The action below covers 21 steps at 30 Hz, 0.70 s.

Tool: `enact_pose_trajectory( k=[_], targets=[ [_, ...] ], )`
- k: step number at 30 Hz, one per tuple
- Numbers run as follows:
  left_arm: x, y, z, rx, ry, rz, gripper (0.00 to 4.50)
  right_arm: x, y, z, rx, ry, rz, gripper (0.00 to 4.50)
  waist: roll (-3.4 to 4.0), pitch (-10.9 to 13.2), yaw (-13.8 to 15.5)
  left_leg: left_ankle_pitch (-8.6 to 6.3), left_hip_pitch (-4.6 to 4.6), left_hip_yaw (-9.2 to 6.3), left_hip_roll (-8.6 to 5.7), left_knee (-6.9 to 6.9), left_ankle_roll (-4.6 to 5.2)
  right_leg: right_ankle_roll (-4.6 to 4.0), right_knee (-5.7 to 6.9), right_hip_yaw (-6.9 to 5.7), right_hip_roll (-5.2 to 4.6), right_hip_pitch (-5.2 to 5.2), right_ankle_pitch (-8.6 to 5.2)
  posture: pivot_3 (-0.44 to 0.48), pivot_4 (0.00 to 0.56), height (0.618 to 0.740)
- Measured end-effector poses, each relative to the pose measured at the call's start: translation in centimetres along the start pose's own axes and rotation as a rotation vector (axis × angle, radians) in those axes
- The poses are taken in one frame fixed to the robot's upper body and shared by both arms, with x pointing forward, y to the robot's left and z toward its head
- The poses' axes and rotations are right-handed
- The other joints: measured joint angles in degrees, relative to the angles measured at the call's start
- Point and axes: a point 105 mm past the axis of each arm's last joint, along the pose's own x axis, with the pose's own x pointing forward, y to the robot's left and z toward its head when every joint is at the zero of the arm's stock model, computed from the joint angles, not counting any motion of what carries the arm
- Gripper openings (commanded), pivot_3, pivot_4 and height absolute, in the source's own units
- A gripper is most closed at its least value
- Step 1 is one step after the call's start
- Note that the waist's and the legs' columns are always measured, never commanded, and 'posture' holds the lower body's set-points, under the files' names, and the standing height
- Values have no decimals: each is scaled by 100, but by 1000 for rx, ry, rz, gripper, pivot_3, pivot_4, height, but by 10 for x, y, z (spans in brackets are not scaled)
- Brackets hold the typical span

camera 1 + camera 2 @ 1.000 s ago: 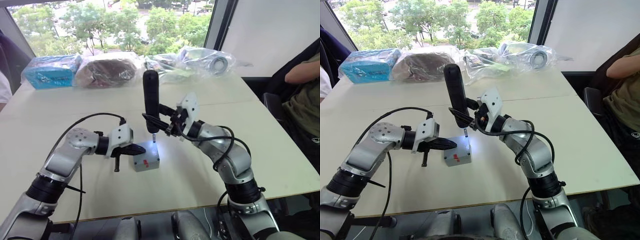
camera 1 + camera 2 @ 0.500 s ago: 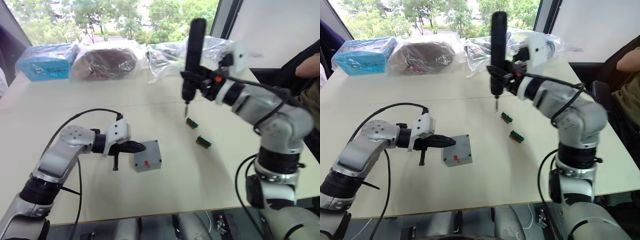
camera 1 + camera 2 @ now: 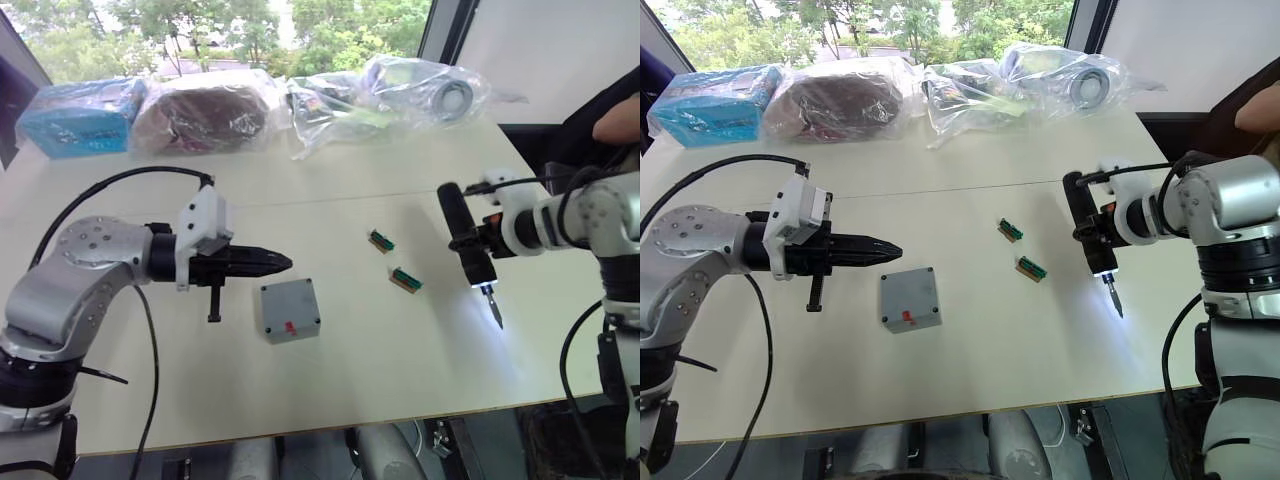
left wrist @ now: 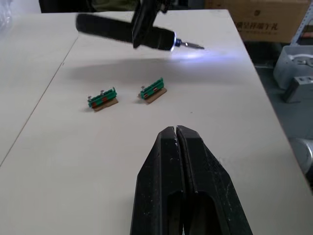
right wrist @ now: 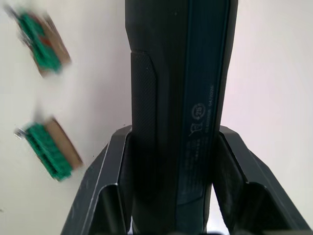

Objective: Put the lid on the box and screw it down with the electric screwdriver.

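The grey box [image 3: 293,328], red mark on its near side, sits on the table with the flat grey lid [image 3: 288,300] lying on top of it. My left gripper [image 3: 283,263] hovers shut and empty just behind and left of the box, not touching it. Far to the right, my right gripper [image 3: 470,242] is shut on the dark electric screwdriver [image 3: 460,228]. The tool tilts with its bit [image 3: 494,310] pointing down at the table and its white light glowing on the surface. In the right wrist view both fingers [image 5: 115,161] clamp the screwdriver [image 5: 181,73].
Two small green connector blocks [image 3: 381,241] [image 3: 405,281] lie between the box and the screwdriver. Plastic-wrapped bags [image 3: 205,112] and a blue package [image 3: 75,115] line the table's far edge. A person's arm [image 3: 615,115] shows at the right, beyond the table's right edge.
The right arm carried the screwdriver from above the box up, then out to the right and down near the table. The left gripper drew back off the box. The camera shifted.
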Motion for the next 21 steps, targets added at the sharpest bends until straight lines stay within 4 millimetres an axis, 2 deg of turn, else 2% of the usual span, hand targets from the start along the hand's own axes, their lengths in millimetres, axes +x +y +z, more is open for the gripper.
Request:
enact_pose_trajectory(
  k=[4,6,7,10,12,14,17,19,20,21],
  targets=[
    [-2,0,1,-5,0,17,0,14,-5,-5,10,33,-8,1621,-4,3,-2,0,-7,3,0,38,0,1,1,1,-3,11,1,0,150,740],
    [0,-3,4,-6,-3,12,0,23,-7,-6,6,38,-24,2625,-6,4,1,0,-7,5,-4,47,0,6,0,4,-8,16,4,0,150,740],
    [0,-3,4,-4,-4,12,0,25,-8,-6,-1,38,-28,2755,-9,4,1,0,-7,4,-4,50,0,9,0,4,-7,18,6,0,150,740],
    [-1,-4,4,-13,5,25,0,29,-7,-2,-55,8,-24,3885,-10,5,8,0,-7,2,-5,52,0,14,2,4,-7,18,12,0,150,740],
    [-3,-6,1,-31,10,31,0,29,-7,-1,-91,-13,-20,4435,-10,5,4,0,-7,2,-4,52,0,16,5,4,-6,18,13,0,150,740],
    [-6,-6,-5,-50,28,49,0,26,-5,5,-152,-58,-20,4435,-8,6,5,0,-6,2,-4,52,0,17,6,4,-6,16,13,0,150,740],
    [-11,-7,-19,-87,78,72,0,9,4,23,-243,-167,-2,4435,-8,6,-13,0,-2,4,-1,51,0,17,10,4,-4,14,13,0,150,740],
    [-18,-6,-31,-114,116,100,0,-6,22,37,-323,-279,61,4435,-8,6,-6,0,2,2,1,50,0,16,17,1,-2,15,13,0,150,740],
    [-21,-6,-35,-125,128,109,0,-12,31,40,-350,-309,94,4015,-8,6,-2,0,2,-1,2,50,0,16,20,0,0,15,12,0,150,740],
    [-23,-6,-41,-135,147,119,0,-18,42,43,-386,-349,137,3892,-9,5,3,0,2,-4,2,49,0,16,20,-3,0,15,13,0,150,740]
  ],
)
